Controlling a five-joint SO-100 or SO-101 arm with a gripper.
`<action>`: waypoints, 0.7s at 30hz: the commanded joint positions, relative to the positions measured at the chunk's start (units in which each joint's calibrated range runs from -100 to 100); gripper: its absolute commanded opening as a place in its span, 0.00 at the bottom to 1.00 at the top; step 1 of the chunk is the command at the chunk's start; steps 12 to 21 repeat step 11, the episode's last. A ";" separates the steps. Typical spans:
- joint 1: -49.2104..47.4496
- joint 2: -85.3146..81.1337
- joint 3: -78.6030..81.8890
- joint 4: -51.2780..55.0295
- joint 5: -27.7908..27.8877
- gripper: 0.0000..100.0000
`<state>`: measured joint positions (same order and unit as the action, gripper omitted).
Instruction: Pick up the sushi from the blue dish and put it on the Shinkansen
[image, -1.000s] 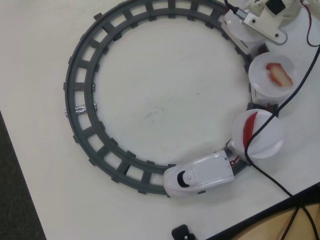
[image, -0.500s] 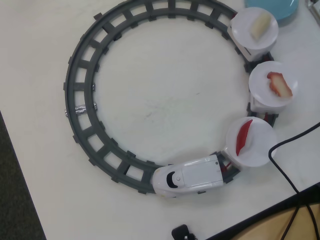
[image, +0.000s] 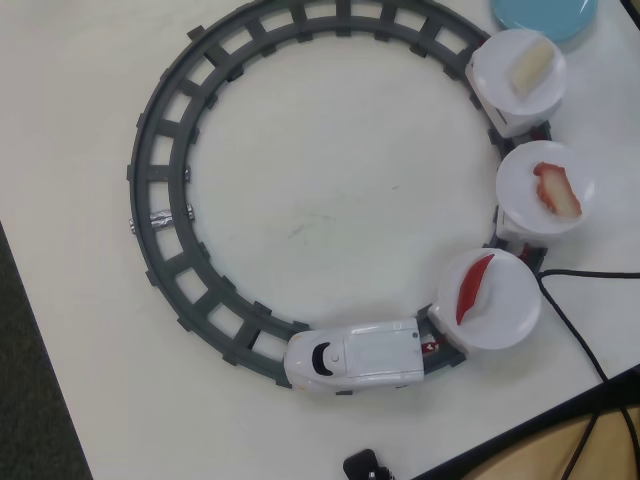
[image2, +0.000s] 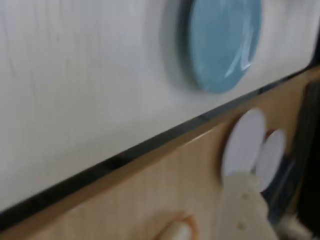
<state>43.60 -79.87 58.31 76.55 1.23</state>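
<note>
In the overhead view the Shinkansen (image: 352, 355) stands on the grey ring track (image: 160, 150) at the bottom, nose to the left. It pulls three cars topped with white plates. The pale sushi (image: 527, 65) lies on the rearmost plate (image: 495, 70) at the top right. The blue dish (image: 545, 14) is cut off by the top edge and looks bare. My gripper is outside that view. The blurred wrist view has the blue dish (image2: 222, 42) at the top and my gripper (image2: 262, 131) at the lower right. Its white pads (image2: 244, 145) stand slightly apart, holding nothing.
The middle car's plate carries a pink-and-white piece (image: 558, 190) and the car behind the engine carries a dark red sliver piece (image: 473, 288). A black cable (image: 580, 330) crosses the table's lower right corner. In the wrist view the table's dark edge (image2: 125, 157) borders a wooden surface.
The arm has left the overhead view, leaving the sushi on the rear plate. The train has crept along the track, its nose moving further left.
</note>
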 joint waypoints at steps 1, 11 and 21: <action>3.06 -13.36 20.87 -6.76 0.19 0.18; 3.32 -17.96 33.79 -7.79 0.34 0.18; 3.32 -17.96 33.79 -7.79 0.34 0.18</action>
